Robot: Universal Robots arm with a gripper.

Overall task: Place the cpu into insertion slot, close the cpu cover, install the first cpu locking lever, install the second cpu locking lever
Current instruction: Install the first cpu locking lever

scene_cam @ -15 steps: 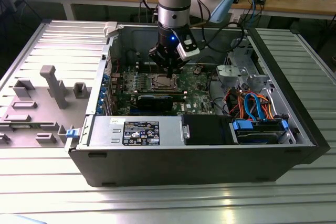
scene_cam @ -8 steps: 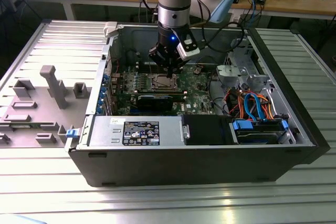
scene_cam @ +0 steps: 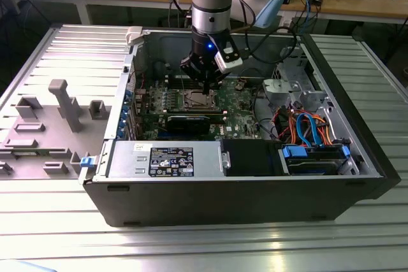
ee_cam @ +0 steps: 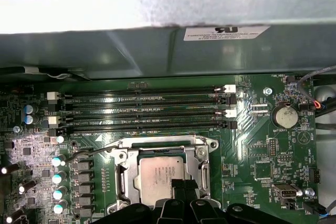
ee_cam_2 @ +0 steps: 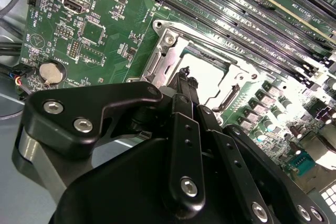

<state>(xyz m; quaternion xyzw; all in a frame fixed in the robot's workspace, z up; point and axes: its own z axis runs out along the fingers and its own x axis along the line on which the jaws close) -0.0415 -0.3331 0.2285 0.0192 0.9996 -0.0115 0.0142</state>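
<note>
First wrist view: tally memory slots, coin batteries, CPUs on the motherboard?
Memory slots: 4
Coin battery: 1
Cpu: 1, sitting in the insertion slot, gripper right over it
Total: 6

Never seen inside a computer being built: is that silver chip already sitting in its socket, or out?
In. The cpu lies flat inside the insertion slot, framed by the silver rim, in both wrist views.

– What did I have around the board?
– I saw an open case (scene_cam: 357, 157) on a ribbed metal table (scene_cam: 191, 246), a grey power supply (scene_cam: 166, 160) along its near wall, and orange and blue cables (scene_cam: 306, 128) toward the exterior view's right.
– And on the board?
– Black memory slots (ee_cam: 147, 111) and a coin battery (ee_cam: 286, 115).
</note>
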